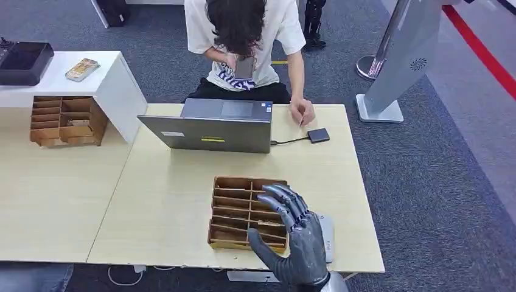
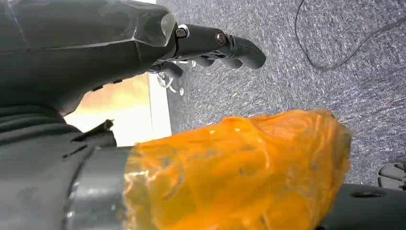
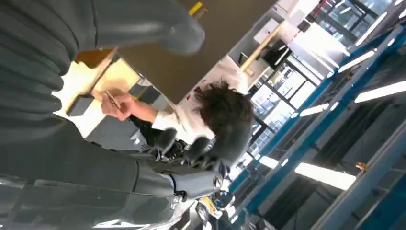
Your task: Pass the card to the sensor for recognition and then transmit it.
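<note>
While the right hand (image 1: 298,240) hovers over the wooden organizer (image 1: 234,210), its fingers (image 1: 283,201) spread, holding nothing

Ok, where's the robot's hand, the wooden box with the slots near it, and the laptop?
right hand (image 1: 295,240), head view, on the back of the hand.
wooden box (image 1: 234,210), head view, on its slotted dividers left of the hand.
laptop (image 1: 210,134), head view, on the grey back of its lid.

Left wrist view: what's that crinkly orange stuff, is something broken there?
Nothing looks broken. The orange wrap is a crumpled, glossy film around a dark part beside the left robot hand, above grey carpet. I cannot tell what it covers. It looks improvised, but not torn.
</note>
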{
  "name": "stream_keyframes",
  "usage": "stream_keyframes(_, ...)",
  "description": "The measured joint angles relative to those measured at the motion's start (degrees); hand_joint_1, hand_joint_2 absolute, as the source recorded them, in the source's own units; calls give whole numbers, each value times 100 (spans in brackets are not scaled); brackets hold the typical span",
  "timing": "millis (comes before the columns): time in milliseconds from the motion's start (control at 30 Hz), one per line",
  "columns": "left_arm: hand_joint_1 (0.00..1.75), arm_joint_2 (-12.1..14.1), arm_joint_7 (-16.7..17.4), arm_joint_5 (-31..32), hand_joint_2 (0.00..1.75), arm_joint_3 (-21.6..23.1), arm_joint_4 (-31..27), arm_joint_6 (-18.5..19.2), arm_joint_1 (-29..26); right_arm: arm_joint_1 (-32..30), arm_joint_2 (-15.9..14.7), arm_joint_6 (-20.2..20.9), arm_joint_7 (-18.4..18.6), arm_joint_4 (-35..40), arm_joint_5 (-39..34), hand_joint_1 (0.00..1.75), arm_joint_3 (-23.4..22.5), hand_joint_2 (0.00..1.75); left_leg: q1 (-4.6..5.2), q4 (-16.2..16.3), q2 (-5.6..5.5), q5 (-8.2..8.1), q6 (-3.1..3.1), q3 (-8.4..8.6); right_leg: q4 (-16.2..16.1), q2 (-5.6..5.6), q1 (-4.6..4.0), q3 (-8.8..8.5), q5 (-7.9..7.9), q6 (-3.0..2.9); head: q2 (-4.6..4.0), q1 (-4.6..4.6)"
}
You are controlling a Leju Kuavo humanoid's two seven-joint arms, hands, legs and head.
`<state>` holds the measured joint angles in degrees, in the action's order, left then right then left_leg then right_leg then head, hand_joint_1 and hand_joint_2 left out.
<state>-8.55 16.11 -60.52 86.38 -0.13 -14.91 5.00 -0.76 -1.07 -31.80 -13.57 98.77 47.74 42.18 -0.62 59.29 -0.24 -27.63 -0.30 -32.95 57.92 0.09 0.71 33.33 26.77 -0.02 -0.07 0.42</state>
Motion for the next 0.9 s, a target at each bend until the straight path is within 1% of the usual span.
stream_keyframes(33,0,0,0,-13,0,-17,0,0,1,-11,-33,0,-4,-20,-15,175,17,175,0,0,0,0,0,0,0,0,0,0,0,0,0,0)
stream_keyframes(100,0,0,0,-15,0,-33,2,0,0,-29,-63,9,-13,-52,-35,155,31,175,0,0,0,0,0,0,0,0,0,0,0,0,0,2)
stream_keyframes(133,0,0,0,-19,0,-37,2,0,0,-33,-74,22,-11,-68,-33,143,33,175,0,0,0,0,0,1,0,0,0,0,0,0,2,-2)
stream_keyframes(233,0,0,0,-48,0,-68,2,0,0,-40,-105,99,107,-114,156,143,41,175,0,0,0,0,0,0,0,0,0,1,0,0,0,0)
stream_keyframes(267,0,0,2,-55,0,-79,2,0,1,-40,-113,133,168,-135,259,133,44,175,0,0,0,0,0,0,0,0,0,1,0,0,0,0)
stream_keyframes(300,0,0,2,-68,0,-87,2,0,1,-40,-122,144,206,-157,315,113,46,175,0,0,0,0,0,0,0,0,0,1,0,0,0,0)
stream_keyframes(333,0,0,2,-72,0,-96,2,0,1,-41,-129,166,225,-175,356,77,50,175,0,0,0,0,0,0,0,1,0,1,0,0,0,0)
stream_keyframes(367,0,0,2,-76,0,-105,2,0,1,-41,-135,173,230,-192,383,47,50,175,0,0,0,0,0,0,0,1,0,1,0,0,0,0)
stream_keyframes(400,0,0,2,-79,0,-118,2,0,1,-41,-140,179,258,-208,405,38,52,175,0,0,0,0,0,0,0,0,0,1,0,0,0,0)
stream_keyframes(500,0,-2,17,-87,0,-122,2,0,0,-35,-157,216,445,-286,753,42,61,175,0,0,0,0,0,0,0,0,0,0,0,0,0,0)
stream_keyframes(533,0,-4,26,-87,0,-122,2,0,0,-28,-157,230,523,-328,910,51,63,175,0,0,0,0,0,0,0,0,0,0,0,0,0,0)
stream_keyframes(633,0,-7,61,-90,0,-127,2,0,1,8,-157,225,754,-534,1312,63,83,175,0,0,0,0,0,0,0,0,0,0,0,0,0,0)
stream_keyframes(700,0,-9,70,-94,0,-127,2,0,1,28,-157,212,879,-693,1471,63,92,175,0,0,0,0,0,0,0,0,0,0,0,0,2,0)
stream_keyframes(733,0,-11,72,-94,0,-127,2,0,1,37,-157,201,940,-775,1545,70,98,175,0,0,0,0,0,0,0,0,0,0,0,0,0,0)
stream_keyframes(900,0,-26,70,-105,0,-127,2,0,-3,78,-153,184,1163,-1067,1830,77,129,175,0,0,0,0,0,-1,0,0,0,0,0,0,2,0)
